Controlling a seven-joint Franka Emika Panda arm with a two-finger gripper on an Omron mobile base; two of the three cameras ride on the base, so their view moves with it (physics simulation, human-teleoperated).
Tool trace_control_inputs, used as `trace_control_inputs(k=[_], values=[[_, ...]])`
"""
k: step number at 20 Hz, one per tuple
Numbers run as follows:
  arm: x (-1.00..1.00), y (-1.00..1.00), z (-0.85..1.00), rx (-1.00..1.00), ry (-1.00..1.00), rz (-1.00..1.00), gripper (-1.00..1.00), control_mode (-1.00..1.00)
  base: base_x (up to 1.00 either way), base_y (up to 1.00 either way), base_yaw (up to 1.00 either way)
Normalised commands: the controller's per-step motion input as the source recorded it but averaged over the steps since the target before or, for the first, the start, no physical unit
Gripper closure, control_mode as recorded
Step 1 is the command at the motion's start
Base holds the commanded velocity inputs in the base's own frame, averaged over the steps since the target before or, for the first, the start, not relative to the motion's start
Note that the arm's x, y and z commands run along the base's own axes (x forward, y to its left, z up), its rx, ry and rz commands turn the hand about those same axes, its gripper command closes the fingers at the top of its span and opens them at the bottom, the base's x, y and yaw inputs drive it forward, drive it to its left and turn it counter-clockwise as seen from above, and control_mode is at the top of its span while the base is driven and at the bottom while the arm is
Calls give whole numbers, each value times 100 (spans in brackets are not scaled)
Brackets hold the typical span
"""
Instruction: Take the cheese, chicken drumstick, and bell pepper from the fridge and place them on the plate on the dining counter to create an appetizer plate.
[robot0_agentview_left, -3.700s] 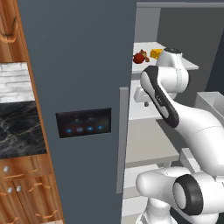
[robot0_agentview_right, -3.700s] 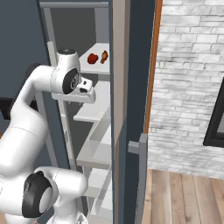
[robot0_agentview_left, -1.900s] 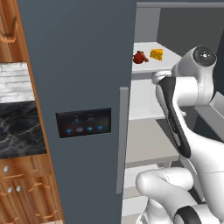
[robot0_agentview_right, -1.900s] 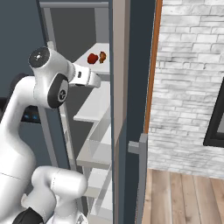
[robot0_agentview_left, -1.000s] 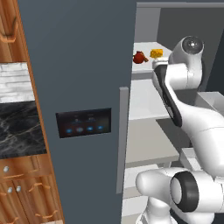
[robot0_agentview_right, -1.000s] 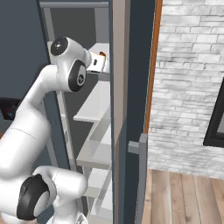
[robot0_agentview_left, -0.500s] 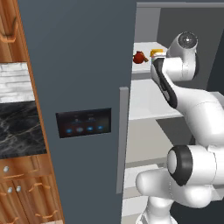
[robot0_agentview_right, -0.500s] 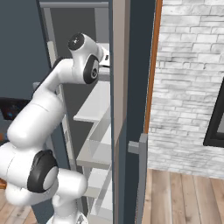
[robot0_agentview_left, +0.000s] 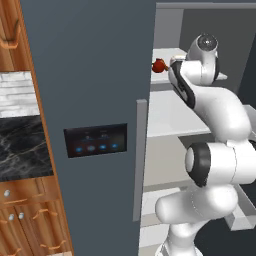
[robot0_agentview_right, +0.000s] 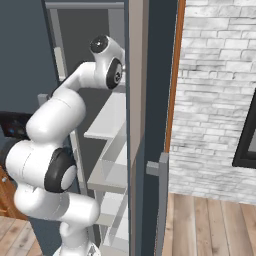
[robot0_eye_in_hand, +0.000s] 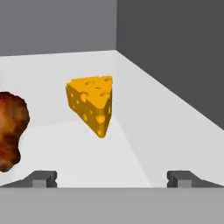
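The fingers are standing spread as wide as they go and are gripping nothing; their two dark tips are showing at either side of the hand view with bare white shelf between them. Just ahead of the tips, a little nearer the left one, the cheese is sitting on that shelf, apart from both fingers. It is a yellow-orange wedge dotted with round holes, its narrow edge pointing toward the fingers and its broad rind face turned away. Beyond the left tip, at the edge of the hand view, the chicken drumstick is lying beside the cheese without touching it, a lumpy reddish-brown piece, partly cut off by the frame. Past the right tip the shelf is running up to the grey inner wall of the fridge.

In the left base view the arm is reaching into the open fridge at the upper shelf, and the bell pepper, small, red and glossy, is resting on the same shelf just beside the wrist. The slate-grey door is carrying a long grey handle and a black panel with blue lights.
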Motion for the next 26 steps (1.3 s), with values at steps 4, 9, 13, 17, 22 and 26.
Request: trace_control_inputs(k=[4, 9, 13, 17, 22, 26], values=[[44, -10, 0, 0, 0, 0, -100, -100, 0, 0, 0], [47, -4, 0, 0, 0, 0, -100, -100, 0, 0, 0], [48, 0, 0, 0, 0, 0, -100, -100, 0, 0, 0], [48, -5, 0, 0, 0, 0, -100, -100, 0, 0, 0], [23, -7, -15, 0, 0, 0, -100, -100, 0, 0, 0], [0, -11, -40, 0, 0, 0, -100, -100, 0, 0, 0]])
